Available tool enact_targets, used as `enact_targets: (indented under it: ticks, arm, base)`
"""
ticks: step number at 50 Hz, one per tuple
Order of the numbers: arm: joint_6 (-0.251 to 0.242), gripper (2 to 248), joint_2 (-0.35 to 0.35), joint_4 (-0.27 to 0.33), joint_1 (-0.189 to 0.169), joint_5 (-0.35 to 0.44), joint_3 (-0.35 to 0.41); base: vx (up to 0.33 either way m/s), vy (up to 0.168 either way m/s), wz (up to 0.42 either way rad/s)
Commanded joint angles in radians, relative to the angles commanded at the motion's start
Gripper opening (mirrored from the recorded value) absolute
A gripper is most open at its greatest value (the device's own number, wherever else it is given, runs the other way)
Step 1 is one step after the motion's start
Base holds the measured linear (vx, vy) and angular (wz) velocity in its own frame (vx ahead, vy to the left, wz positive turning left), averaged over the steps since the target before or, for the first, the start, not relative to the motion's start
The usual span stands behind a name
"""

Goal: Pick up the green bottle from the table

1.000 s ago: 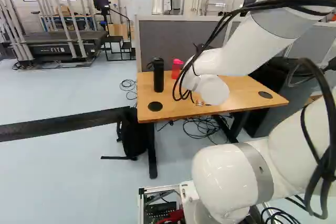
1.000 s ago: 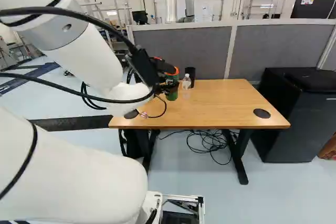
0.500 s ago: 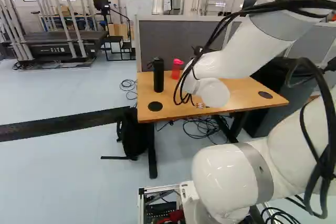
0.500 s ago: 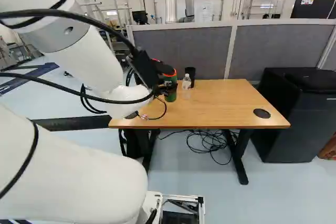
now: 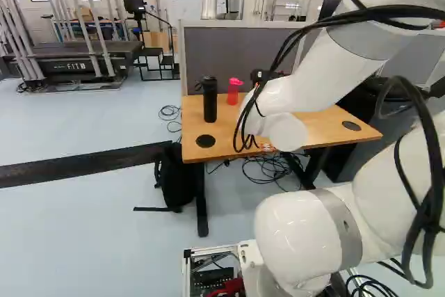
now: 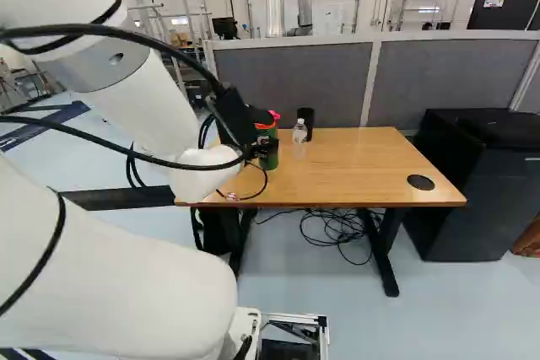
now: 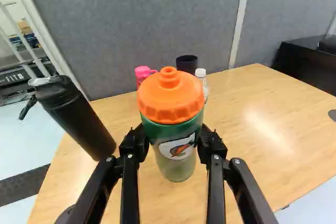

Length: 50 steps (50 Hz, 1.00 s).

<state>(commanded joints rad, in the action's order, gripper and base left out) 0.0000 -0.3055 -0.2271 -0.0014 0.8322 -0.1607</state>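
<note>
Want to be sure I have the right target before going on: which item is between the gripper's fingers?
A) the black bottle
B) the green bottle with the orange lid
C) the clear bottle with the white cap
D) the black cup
B: in the wrist view the green bottle, topped by its orange lid, sits between the gripper's two fingers.

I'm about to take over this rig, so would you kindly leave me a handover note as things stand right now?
Gripper: shut on the green bottle, a finger on each side below its orange lid.
Job's things: the green bottle is upright, over the table; I can't tell whether its base touches the wood.
Nearby: black bottle to one side; pink bottle, clear bottle and black cup beyond.
Done: the grip.
Left: a clear lift, probably straight up.
</note>
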Motion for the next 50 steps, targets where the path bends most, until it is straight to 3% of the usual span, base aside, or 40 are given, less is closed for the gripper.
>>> enact_targets:
  ticks: [25, 50]
  arm:
    - [0.000, 116, 0.017, 0.143, 0.001, 0.026, 0.046]
    - [0.000, 116, 0.025, 0.217, 0.001, 0.039, 0.070]
  base:
    - [0.000, 0.000, 0.000]
    - [0.000, 0.000, 0.000]
